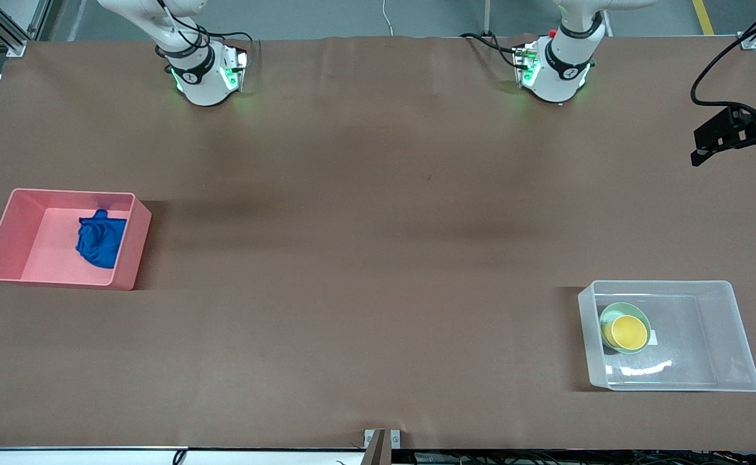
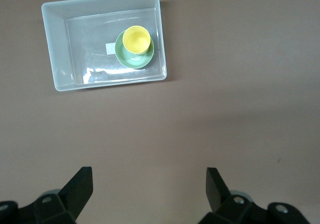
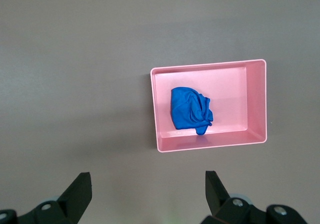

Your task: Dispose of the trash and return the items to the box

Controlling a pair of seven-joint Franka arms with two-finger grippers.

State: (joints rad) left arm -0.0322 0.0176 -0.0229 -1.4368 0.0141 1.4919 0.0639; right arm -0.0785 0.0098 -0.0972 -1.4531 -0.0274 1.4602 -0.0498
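Note:
The blue cloth wad (image 1: pixel 101 239) lies in the pink bin (image 1: pixel 133 253) at the right arm's end of the table; both show in the right wrist view, the cloth (image 3: pixel 190 108) inside the bin (image 3: pixel 256 98). The yellow cup (image 1: pixel 628 331) sits in the mint-green bowl (image 1: pixel 615 310) inside the clear box (image 1: pixel 736 336) at the left arm's end. The left wrist view shows the cup (image 2: pixel 136 38), bowl (image 2: pixel 129 59) and box (image 2: pixel 56 48). My left gripper (image 2: pixel 150 184) is open and empty, high over bare table. My right gripper (image 3: pixel 148 184) is open and empty, high over bare table.
Both arm bases stand at the table's edge farthest from the front camera, the right arm's (image 1: pixel 202 74) and the left arm's (image 1: pixel 555 68). My black left gripper (image 1: pixel 739 132) juts in at the left arm's end. Brown cloth covers the table (image 1: pixel 378 258).

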